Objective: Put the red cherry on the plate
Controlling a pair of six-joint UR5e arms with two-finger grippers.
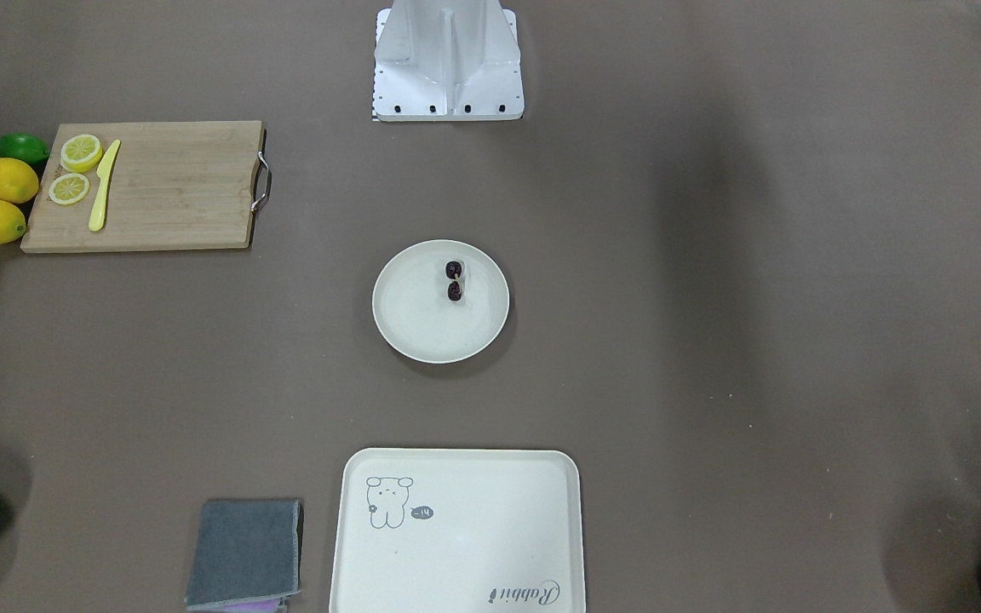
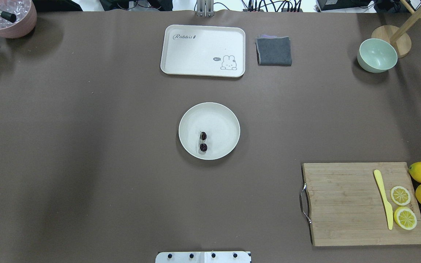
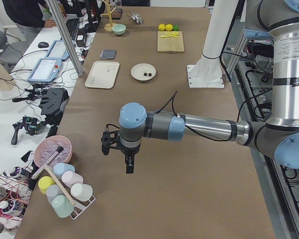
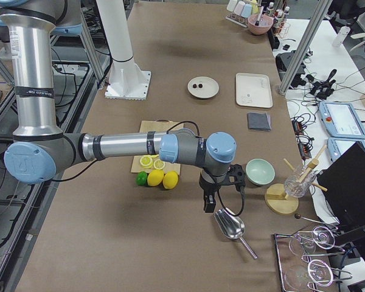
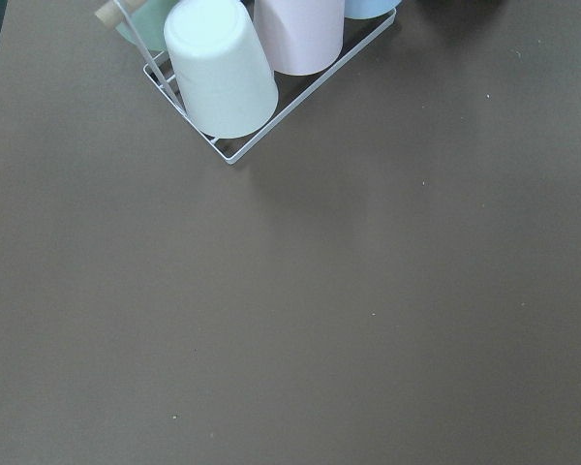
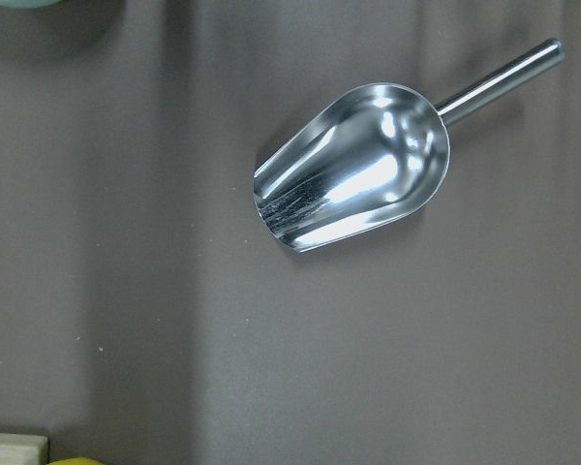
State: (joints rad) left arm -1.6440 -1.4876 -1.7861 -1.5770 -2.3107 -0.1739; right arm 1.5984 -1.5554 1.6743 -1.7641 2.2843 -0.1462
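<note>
The red cherry (image 1: pixel 454 281), a joined pair of dark maroon fruits, lies inside the round cream plate (image 1: pixel 422 328) at the table's middle, toward the robot's side of the dish (image 2: pixel 203 141). Both arms are far from it, and no gripper shows in the overhead or front views. My left gripper (image 3: pixel 129 168) hangs over bare table near the cup rack at the left end. Over a metal scoop (image 6: pixel 353 170) at the right end hangs my right gripper (image 4: pixel 208 205). I cannot tell whether either is open or shut.
A cream tray (image 2: pixel 181 58) with a drawing and a grey cloth (image 2: pixel 274 50) lie beyond the plate. A wooden cutting board (image 2: pixel 342 204) holds lemon slices and a yellow knife (image 2: pixel 384 199), with lemons beside it. A mint bowl (image 2: pixel 376 54) and a cup rack (image 5: pixel 242 68) stand at the ends.
</note>
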